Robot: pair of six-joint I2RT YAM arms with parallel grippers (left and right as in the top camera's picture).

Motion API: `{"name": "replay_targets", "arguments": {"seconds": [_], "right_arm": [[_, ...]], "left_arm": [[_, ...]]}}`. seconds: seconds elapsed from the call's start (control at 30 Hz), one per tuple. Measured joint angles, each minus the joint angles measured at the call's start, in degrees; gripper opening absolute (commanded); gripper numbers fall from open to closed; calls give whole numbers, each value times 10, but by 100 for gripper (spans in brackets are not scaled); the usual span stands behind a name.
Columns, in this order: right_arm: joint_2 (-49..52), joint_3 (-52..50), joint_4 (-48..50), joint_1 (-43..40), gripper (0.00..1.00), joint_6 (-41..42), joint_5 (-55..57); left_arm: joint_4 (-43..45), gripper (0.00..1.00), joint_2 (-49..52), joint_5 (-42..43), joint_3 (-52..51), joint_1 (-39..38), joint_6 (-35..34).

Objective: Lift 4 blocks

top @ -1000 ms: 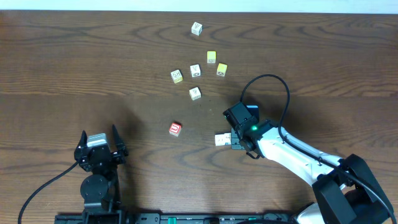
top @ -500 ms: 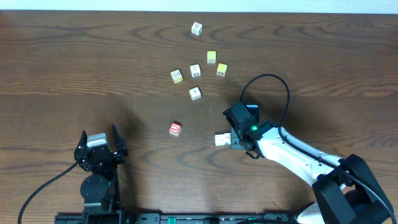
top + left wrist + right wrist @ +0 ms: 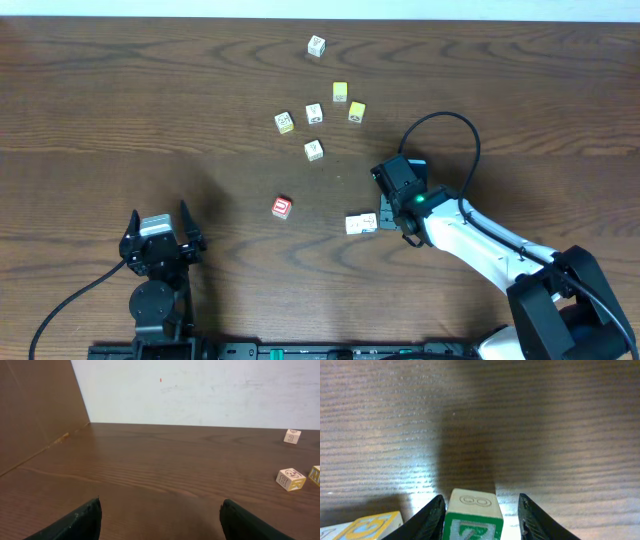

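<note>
- Jaws of the right gripper (image 3: pixel 380 220), seen from overhead, pointed down at the dark wooden table (image 3: pixel 100 100), though their spacing was hidden there. The left gripper (image 3: pixel 159 214) sat spread wide, well apart from everything. A small red-faced wooden cube (image 3: pixel 282 207) and a white-faced wooden cube (image 3: pixel 313 150) lay flat on the table.
- From the left wrist, both fingers stood apart over bare wood and held nothing. A pale lettered cube (image 3: pixel 291 479) lay far off.
- From the right wrist, the green-faced wooden cube with a white Z (image 3: pixel 470 520) sat between the parted fingers. One finger was against it and a gap showed at the other, so it wasn't clamped. By my reckoning no cube had been raised, and all four lifts remained.
</note>
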Motion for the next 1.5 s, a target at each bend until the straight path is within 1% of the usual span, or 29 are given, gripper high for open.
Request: {"name": "replay_targets", "arguments": {"seconds": [0.27,0.47,0.6,0.73,0.87,0.97,1.13,1.5], "right_arm": [[0,0,34,-14,41,-37,-26],[0,0,46,-14,41,-49,-38],[0,0,51,-17,26,-61,-40],[0,17,33,-30,11,-74,-41],[0,62,-1,-51,1,-80,-40],[0,87,-34,-62,1,-81,-40],[1,89,-92,-68,1,-81,-40],[1,89,-151,-68,1,-59,-42]], "left_arm": [[0,76,0,0,0,0,0],[0,76,0,0,0,0,0],[0,76,0,0,0,0,0],[0,76,0,0,0,0,0],[0,76,0,0,0,0,0],[0,76,0,0,0,0,0],[0,76,0,0,0,0,0],[0,76,0,0,0,0,0]]}}
